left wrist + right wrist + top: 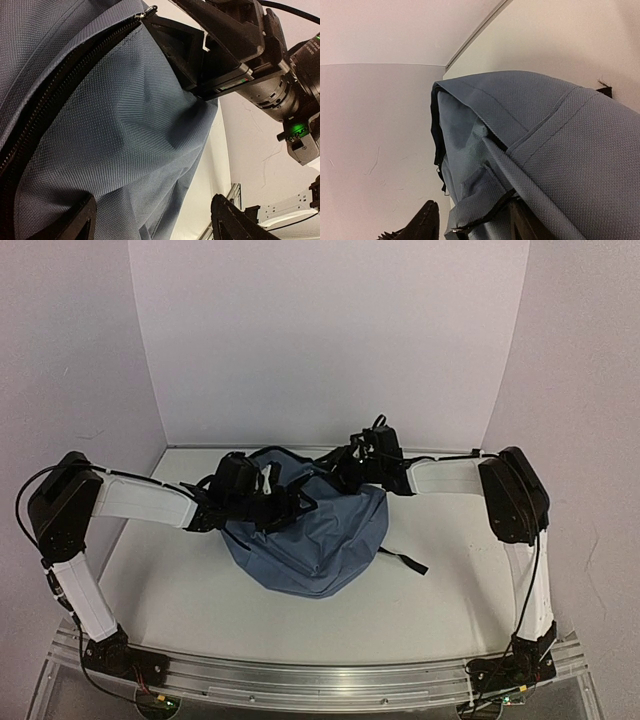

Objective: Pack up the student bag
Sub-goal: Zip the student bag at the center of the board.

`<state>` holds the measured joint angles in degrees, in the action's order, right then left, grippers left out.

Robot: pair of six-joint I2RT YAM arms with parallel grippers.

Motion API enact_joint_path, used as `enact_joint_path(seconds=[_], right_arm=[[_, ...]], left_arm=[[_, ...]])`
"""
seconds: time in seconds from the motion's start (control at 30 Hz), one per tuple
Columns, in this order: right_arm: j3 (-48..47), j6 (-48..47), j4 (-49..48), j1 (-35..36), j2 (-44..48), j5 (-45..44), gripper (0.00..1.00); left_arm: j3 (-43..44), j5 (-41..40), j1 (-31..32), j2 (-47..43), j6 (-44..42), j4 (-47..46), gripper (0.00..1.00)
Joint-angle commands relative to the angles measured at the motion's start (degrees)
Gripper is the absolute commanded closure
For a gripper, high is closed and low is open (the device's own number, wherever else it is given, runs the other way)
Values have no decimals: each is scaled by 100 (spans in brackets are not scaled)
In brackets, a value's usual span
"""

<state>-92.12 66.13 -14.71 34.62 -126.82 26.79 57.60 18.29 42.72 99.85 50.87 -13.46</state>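
The bag lies slumped in the middle of the tabletop, a strap trailing off to its right. Both my arms meet at its far rim. My left pincer hangs wide open over the fabric beside the zipper, gripping nothing. Just beyond it, my right pincer stands part open astride the rim seam, one finger against the cloth and the other just clear, so no hold yet. I judge this to be the mouth-opening step. Next, the right must pinch the rim firmly and the left must take the opposite lip.
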Motion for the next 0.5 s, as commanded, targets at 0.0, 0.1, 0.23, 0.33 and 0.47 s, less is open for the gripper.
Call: enact_joint_path(seconds=[0.0, 0.1, 0.23, 0.33, 0.47], right_arm=[[-274, 49, 23, 103, -384, 107, 60], [-333, 61, -38, 115, -400, 163, 70], [-164, 75, -123, 118, -201, 88, 86], [39, 97, -264, 116, 46, 60, 99], [244, 80, -435, 122, 410, 10, 100]], left_arm=[[-127, -11, 21, 22, 90, -25, 21], [-173, -23, 26, -10, 97, -16, 21], [-214, -85, 25, -126, 108, 41, 21], [-244, -163, 26, -294, 90, 153, 21], [-232, -195, 20, -573, 25, 381, 21]])
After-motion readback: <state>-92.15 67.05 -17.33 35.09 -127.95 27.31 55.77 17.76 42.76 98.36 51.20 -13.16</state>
